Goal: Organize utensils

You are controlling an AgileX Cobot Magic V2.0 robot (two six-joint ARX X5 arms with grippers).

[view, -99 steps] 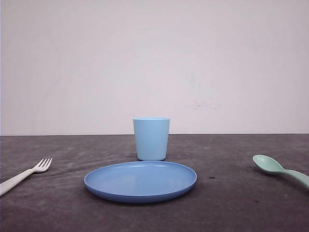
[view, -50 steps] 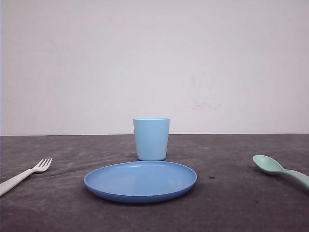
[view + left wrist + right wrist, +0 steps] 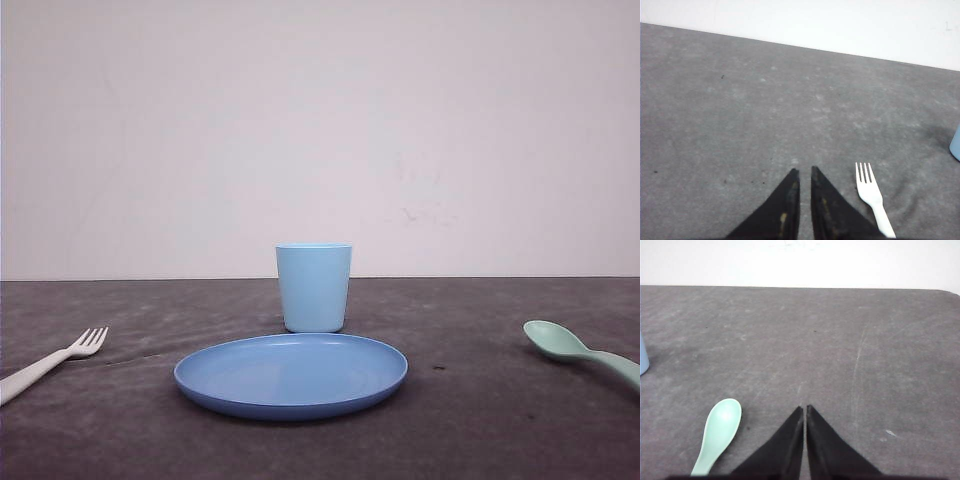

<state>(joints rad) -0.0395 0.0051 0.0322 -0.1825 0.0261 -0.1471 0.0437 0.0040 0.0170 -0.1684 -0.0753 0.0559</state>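
Your left fingers (image 3: 802, 172) sit nearly together over bare grey desk (image 3: 740, 110), the fork (image 3: 871, 196) just beside them. Your right fingers (image 3: 804, 409) are together too, spoon (image 3: 718, 431) nearby. From the front, plate (image 3: 291, 374) and cup (image 3: 314, 287) stand between the utensils (white wall (image 3: 320, 130) behind).

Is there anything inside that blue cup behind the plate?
The cup stands upright behind the plate. The camera sees it side-on, so its wall hides the inside; I can't tell.
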